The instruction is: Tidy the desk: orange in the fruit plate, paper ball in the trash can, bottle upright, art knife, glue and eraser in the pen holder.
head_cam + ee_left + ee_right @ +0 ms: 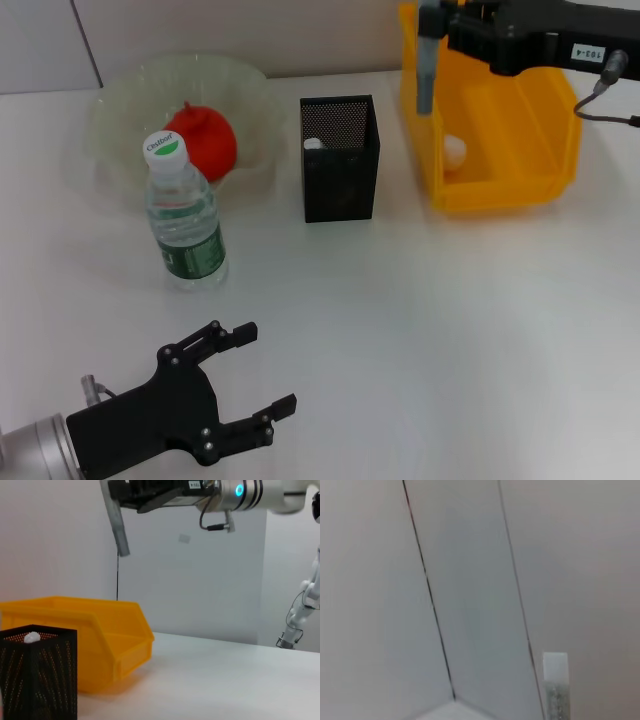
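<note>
My right gripper (432,18) hangs at the far right, above the yellow trash can (540,170), shut on a long grey art knife (426,75) that points down. The left wrist view shows that knife (116,522) high above the bin (125,645). A white paper ball (455,150) lies in the bin. The black mesh pen holder (340,175) stands mid-table with a white item (314,144) inside. The orange (203,140) sits in the clear fruit plate (110,110). In front of the plate stands the bottle (185,215), upright. My left gripper (265,368) is open near the front left.
The trash can stands just right of the pen holder, near the table's back edge and wall. White tabletop (450,330) stretches across the front and right.
</note>
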`<state>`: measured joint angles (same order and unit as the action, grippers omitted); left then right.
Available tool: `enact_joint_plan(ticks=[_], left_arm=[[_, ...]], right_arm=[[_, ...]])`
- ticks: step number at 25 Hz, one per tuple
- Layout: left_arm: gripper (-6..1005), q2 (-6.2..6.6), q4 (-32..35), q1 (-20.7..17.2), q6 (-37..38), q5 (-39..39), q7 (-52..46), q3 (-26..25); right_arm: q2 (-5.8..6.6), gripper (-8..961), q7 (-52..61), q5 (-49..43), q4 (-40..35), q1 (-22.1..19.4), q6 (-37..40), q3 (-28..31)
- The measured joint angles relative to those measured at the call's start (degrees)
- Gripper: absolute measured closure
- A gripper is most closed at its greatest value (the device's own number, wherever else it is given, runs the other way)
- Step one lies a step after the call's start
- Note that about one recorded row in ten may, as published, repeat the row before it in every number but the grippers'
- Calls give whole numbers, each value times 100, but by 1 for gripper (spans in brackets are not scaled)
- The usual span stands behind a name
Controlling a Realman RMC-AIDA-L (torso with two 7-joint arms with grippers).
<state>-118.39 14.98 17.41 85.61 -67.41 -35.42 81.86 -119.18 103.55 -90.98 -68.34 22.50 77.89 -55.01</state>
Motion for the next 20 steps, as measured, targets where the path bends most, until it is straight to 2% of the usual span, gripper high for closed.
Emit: enact_joint_plan(ticks=[1, 3, 4, 5, 8, 9, 10, 20], left_arm=[[139, 0, 1, 0, 1, 0, 0, 1], [139, 0, 4, 9, 14, 0, 0, 3], [139, 0, 5, 17, 53, 0, 0, 5], [139, 0, 5, 17, 68, 0, 0, 5], [139, 0, 5, 17, 117, 0, 0, 5], [139, 0, 6, 17, 132, 0, 0, 5], [139, 0, 6, 17, 141, 0, -2, 6], [138, 1, 9, 17, 225, 0, -80, 5]], right_arm=[[0, 817, 0, 0, 0, 0, 0, 0], [2, 817, -781, 552, 639, 49, -20, 98], [2, 817, -1460, 948, 1192, 127, -23, 136], [2, 818, -1460, 948, 1192, 127, -23, 136], [1, 820, -2356, 1362, 2003, 295, -45, 141], [0, 821, -2895, 1647, 2612, 450, -56, 141], [0, 822, -2895, 1647, 2612, 450, -56, 141], [-41, 810, -5534, 2651, 4861, 1291, -113, 67]])
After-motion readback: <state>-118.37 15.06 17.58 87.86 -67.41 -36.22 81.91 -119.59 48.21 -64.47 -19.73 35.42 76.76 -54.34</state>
